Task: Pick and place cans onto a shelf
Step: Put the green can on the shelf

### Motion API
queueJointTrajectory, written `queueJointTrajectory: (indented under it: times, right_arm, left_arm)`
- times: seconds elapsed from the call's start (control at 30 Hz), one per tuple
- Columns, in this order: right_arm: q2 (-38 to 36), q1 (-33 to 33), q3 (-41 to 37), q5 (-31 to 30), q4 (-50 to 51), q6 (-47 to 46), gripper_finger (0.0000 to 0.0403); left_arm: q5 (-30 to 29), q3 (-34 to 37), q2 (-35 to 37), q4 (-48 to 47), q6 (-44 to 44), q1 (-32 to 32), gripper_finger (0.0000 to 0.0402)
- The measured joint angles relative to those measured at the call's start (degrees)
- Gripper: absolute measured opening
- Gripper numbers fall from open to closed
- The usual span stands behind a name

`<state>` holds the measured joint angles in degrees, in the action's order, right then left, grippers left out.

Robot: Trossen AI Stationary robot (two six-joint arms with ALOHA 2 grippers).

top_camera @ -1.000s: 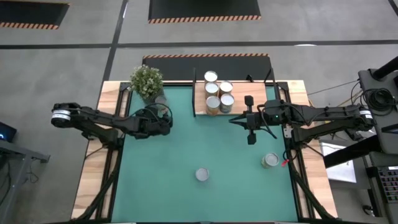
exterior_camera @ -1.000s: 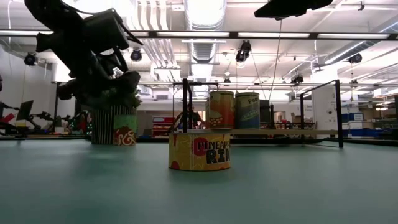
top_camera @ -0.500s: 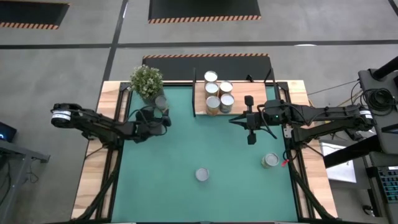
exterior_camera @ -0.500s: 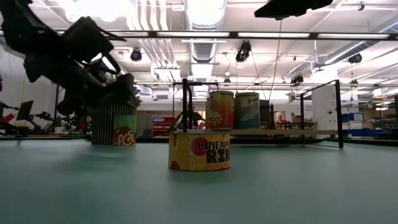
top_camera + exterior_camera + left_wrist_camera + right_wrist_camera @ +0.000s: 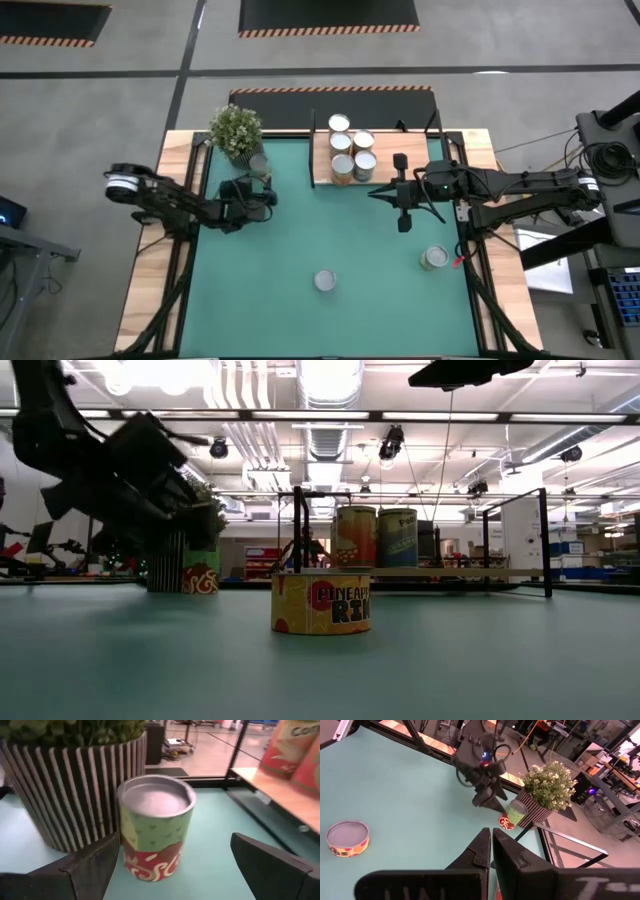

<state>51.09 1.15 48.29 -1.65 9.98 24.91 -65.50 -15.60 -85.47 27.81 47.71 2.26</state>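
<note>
A green-and-red can stands upright on the green mat beside the striped pot of the plant; it also shows in the high view. My left gripper is open, low over the mat, one finger on either side of this can and short of it, touching nothing. Several cans stand on the wooden shelf at the back. A low pineapple can and another can stand on the mat. My right gripper is shut and empty, waiting at mid-right.
The plant pot stands right against the green-and-red can on its far-left side. The shelf's black frame posts rise at its left end. The green mat has open room between the two arms.
My left gripper has come down toward the mat and tipped more level, nearing the green-and-red can by the plant pot. Its arm has shifted a little toward the table's right. The cans have not moved.
</note>
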Motion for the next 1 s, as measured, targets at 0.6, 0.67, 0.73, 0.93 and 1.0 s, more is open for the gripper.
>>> queueJointTrajectory:
  times: [0.6,0.67,0.73,0.93,1.0]
  right_arm:
    - [0.0,0.0,0.0,0.0,0.0,0.2,0.0009]
    - [0.0,0.0,0.0,0.0,0.0,0.2,0.0009]
    - [0.0,0.0,0.0,0.0,0.0,0.2,0.0009]
    - [0.0,0.0,0.0,0.0,0.0,0.2,0.0009]
    - [0.0,0.0,0.0,0.0,0.0,0.2,0.0009]
  left_arm:
    - [-10.4,-7.1,-20.3,6.6,4.2,2.5,0.0352]
    - [-10.1,-7.3,-21.0,6.9,4.4,3.3,0.0346]
    - [-9.8,-7.5,-21.4,7.2,4.4,3.9,0.0338]
    - [-8.9,-7.8,-21.6,7.3,4.5,4.2,0.0297]
    - [-8.9,-7.8,-21.6,7.3,4.5,4.2,0.0281]
